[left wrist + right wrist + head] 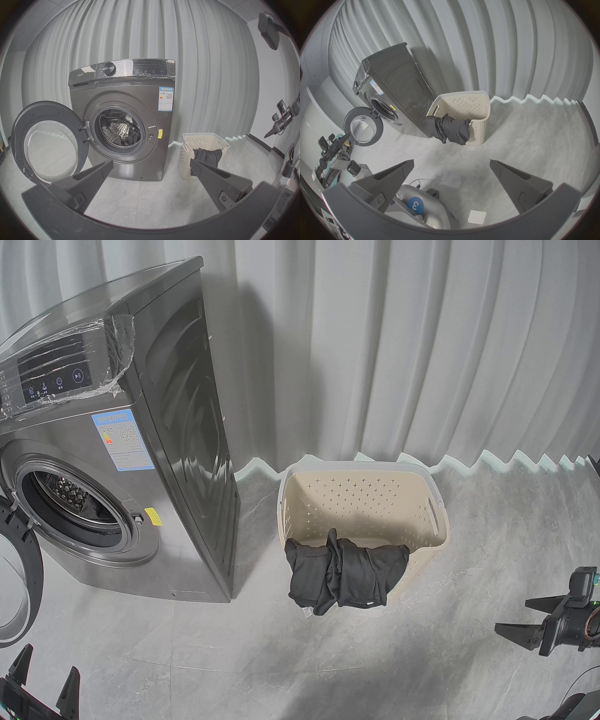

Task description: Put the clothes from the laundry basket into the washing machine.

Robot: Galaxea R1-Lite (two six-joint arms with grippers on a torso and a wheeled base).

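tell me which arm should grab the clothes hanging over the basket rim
Probably right. The right gripper, open, sits nearer the clothes draped over the front rim of the basket, with bare floor between. The left gripper is farther off, down by the washer door.

washing machine (125, 446) on floor (375, 665), curtain (406, 346) behind it. door (15, 577) open, out at machine's left front. laundry basket (365, 502) right of machine, near, not touching. clothes (344, 574) over basket's front rim. left gripper (50, 660) in front of machine. right gripper (512, 615) far right of machine, past basket.
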